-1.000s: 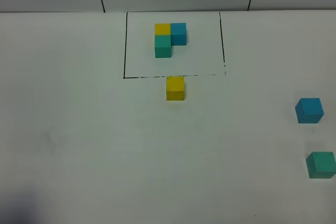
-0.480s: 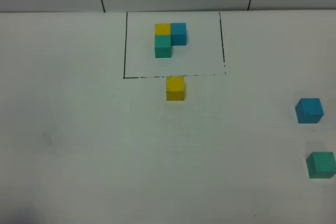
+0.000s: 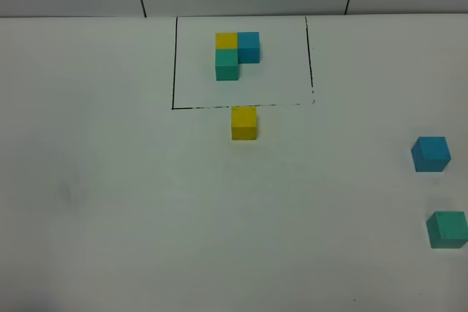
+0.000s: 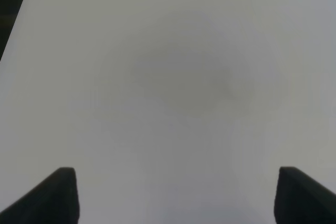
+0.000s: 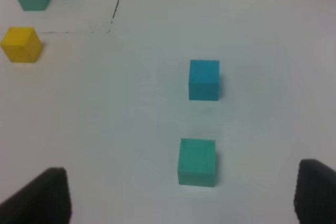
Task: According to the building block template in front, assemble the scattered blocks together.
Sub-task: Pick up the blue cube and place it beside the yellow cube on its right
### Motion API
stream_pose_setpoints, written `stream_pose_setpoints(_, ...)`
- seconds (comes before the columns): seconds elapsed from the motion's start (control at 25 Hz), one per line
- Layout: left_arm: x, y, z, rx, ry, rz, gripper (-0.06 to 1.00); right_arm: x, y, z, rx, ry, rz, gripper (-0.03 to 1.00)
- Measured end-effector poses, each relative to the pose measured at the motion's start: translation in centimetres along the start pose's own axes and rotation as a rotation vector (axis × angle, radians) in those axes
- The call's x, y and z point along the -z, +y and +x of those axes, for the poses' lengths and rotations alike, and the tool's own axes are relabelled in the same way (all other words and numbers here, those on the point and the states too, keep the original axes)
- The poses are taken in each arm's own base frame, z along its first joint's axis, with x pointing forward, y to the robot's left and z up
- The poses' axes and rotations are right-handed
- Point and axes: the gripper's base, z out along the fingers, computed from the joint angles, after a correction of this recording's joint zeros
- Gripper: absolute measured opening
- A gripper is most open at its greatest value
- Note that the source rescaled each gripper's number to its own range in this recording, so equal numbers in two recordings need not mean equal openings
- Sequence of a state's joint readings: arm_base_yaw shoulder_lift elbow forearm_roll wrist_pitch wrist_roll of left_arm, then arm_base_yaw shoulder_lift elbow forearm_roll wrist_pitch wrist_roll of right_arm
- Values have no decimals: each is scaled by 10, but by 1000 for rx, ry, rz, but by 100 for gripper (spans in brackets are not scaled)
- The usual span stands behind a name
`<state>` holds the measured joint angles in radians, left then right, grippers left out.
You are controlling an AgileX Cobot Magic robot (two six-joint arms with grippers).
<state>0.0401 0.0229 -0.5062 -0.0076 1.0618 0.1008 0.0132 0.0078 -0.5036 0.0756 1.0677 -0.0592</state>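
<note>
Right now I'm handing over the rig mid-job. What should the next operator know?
Left gripper open, empty, over bare table.
Right gripper open, empty, facing the teal-green block.
Template sits framed, far middle. Yellow block is just in front of the frame. Blue block and the teal-green one lie apart, far right.
Nothing joined yet.
Left: bring blue and teal-green to yellow, matching the L.
</note>
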Motion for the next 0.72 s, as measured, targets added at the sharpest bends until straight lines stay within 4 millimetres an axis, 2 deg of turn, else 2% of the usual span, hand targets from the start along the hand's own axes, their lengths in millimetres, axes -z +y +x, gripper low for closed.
stream_pose_setpoints(0.72,3,0,3,2,-29,0,76,0,0,0,0,0,0,73)
